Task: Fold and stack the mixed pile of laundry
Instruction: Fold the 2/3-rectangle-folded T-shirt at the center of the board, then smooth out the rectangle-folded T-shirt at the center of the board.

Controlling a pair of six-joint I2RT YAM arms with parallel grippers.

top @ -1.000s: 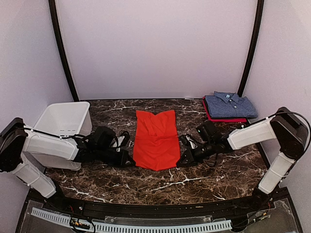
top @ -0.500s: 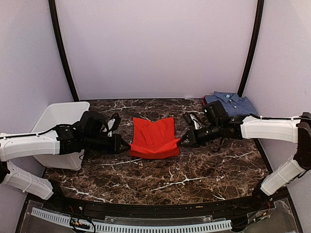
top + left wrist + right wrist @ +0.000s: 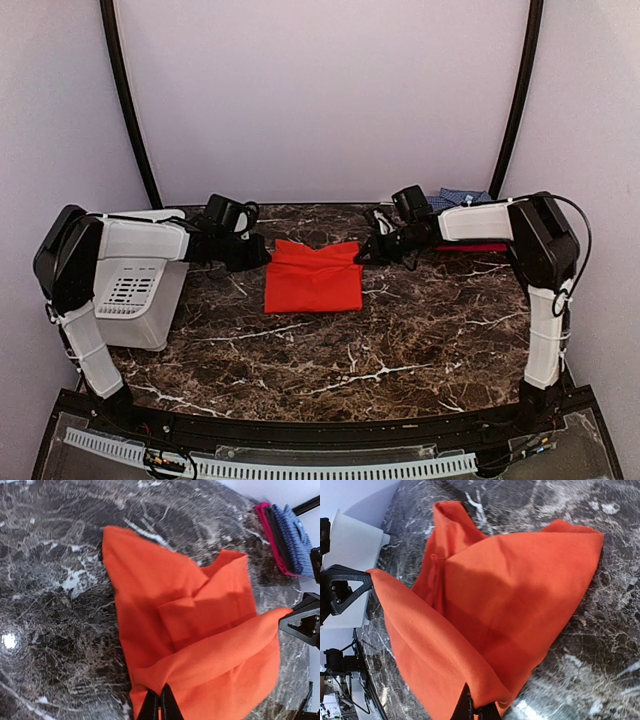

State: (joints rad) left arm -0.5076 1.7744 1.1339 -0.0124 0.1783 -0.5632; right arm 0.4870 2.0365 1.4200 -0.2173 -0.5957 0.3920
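Observation:
The orange-red shirt (image 3: 313, 278) lies folded in half on the dark marble table (image 3: 400, 340), near the back middle. My left gripper (image 3: 266, 256) is shut on its far left corner, with the cloth pinched between the fingertips (image 3: 161, 707). My right gripper (image 3: 362, 255) is shut on its far right corner (image 3: 480, 711). Both hold the folded-over edge at the far side of the shirt. The blue-and-white checked shirt (image 3: 462, 196) lies folded at the back right on a red item, mostly hidden behind my right arm; it also shows in the left wrist view (image 3: 296, 542).
A white slotted plastic basket (image 3: 130, 290) stands at the left edge of the table, under my left arm. Black frame posts rise at the back left and back right.
Both grippers carried the shirt's near edge up and over to the far edge, folding it in half. The arms now reach toward the back of the table.

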